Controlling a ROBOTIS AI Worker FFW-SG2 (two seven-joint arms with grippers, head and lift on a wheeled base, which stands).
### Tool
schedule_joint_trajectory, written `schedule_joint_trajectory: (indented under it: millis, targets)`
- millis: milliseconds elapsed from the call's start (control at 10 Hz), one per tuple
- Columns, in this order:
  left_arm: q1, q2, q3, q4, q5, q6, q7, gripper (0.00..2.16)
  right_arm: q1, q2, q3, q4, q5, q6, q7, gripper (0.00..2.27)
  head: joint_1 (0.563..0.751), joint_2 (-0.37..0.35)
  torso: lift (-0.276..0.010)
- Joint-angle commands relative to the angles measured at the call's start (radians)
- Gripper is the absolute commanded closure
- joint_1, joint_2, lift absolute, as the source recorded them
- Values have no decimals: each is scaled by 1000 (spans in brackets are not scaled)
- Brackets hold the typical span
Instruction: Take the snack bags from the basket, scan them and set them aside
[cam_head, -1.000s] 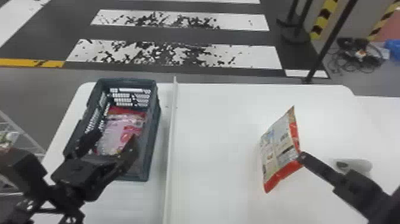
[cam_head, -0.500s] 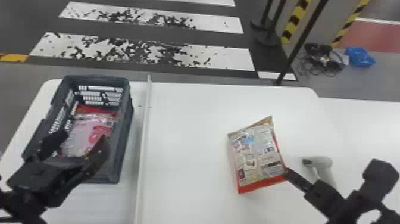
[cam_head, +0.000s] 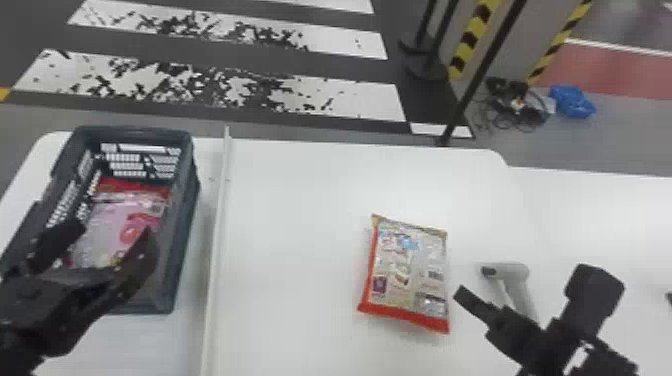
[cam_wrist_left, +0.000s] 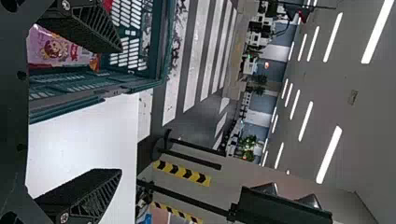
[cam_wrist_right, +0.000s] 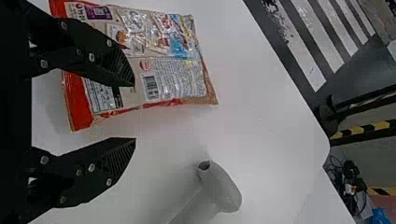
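Black, two-fingered and flat-tipped, the left pincer (cam_head: 111, 232) hangs over the near part of a dark grey-green plastic basket (cam_head: 132, 131) with slotted walls, its arm coming in from the lower left. Its fingers stand wide apart with nothing gripped between them. Inside the basket lie a pink-and-white glossy snack bag (cam_head: 107, 215) and, at its far end, a red one (cam_head: 131, 187) partly covered (whether the pincer touches either, I can't tell).

Well to the right of the basket, a red-edged, beige printed snack bag (cam_head: 406, 275) lies flat on the smooth white surface (cam_head: 285, 215), its barcode side up. The black right pincer (cam_head: 469, 299) is farther right of the basket than that bag, its arm angled in from the lower right and its tips pointing towards the bag's near corner. Its fingers are moderately apart, holding nothing. Farther right of the basket than the bag is a pale grey handheld scanner (cam_head: 517, 272), and just beside the basket's right wall runs a thin white strip (cam_head: 220, 210).
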Motion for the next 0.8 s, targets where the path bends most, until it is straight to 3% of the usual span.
schedule_joint_trajectory:
  millis: [0,200,600,700]
  targets:
    - [6,4,1,-1,2,0,-2,83,-1,-8,29,-11,134,-19,34,46,695,-211,-75]
    - [9,4,-1,-4,0,0,-2,83,-21,-10,48,-11,301,-3,275,46,695,-211,-75]
    - [19,8,-11,-9,-5,0,-3,83,-77,-4,76,27,450,-3,755,87,695,-112,-75]
    - [22,8,-13,-9,-5,0,-6,83,-91,-5,121,29,520,-3,795,194,695,-81,-75]
